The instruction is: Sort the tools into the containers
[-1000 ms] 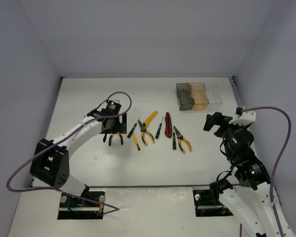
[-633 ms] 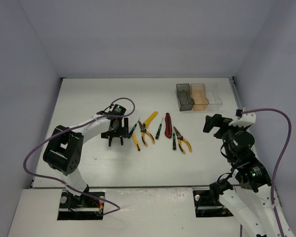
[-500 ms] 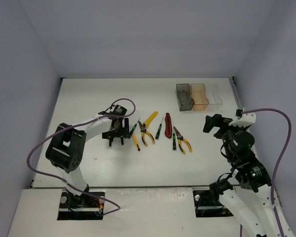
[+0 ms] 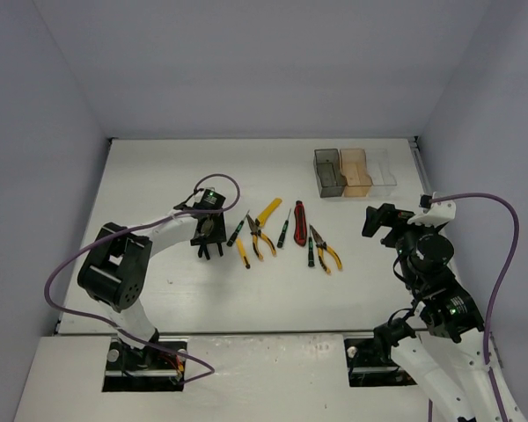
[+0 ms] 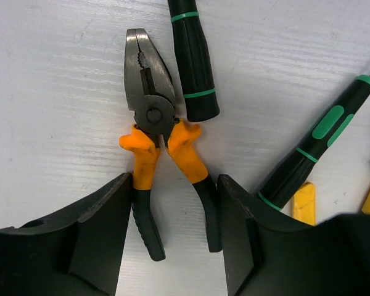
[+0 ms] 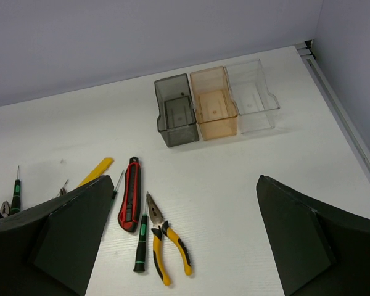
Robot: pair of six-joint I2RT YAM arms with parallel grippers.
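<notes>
The left pincer (image 5: 176, 179) is down on the desk (image 4: 158, 176) left of its middle, its two fingers (image 5: 105, 234) standing either side of the black-tipped handles of a pair of orange-handled pliers (image 5: 151, 114); the fingers lie close against those handles, half drawn together, but whether they pinch them I cannot tell; the pliers lie flat, steel nose pointing away from the wrist, handles apart; just beside the nose lies the black handle of a screwdriver with green bands (image 5: 194, 61), and a second black-green screwdriver (image 5: 320, 148) lies slanted further right, its end by a yellow piece (image 5: 303, 203); the other tools lie in a loose row across the middle of the desk, among them a yellow utility knife (image 4: 268, 211), a red utility knife (image 6: 131, 194), a thin screwdriver (image 6: 140, 240) and yellow-handled pliers (image 6: 166, 243) just beside it; the three containers stand side by side near the far right corner, smoky grey bin (image 6: 176, 111), amber bin (image 6: 214, 105) and clear bin (image 6: 251, 95), with no tool seen inside; the right pincer (image 6: 185, 180) hangs above the right side of the desk, spread wide, nothing between its fingers.
</notes>
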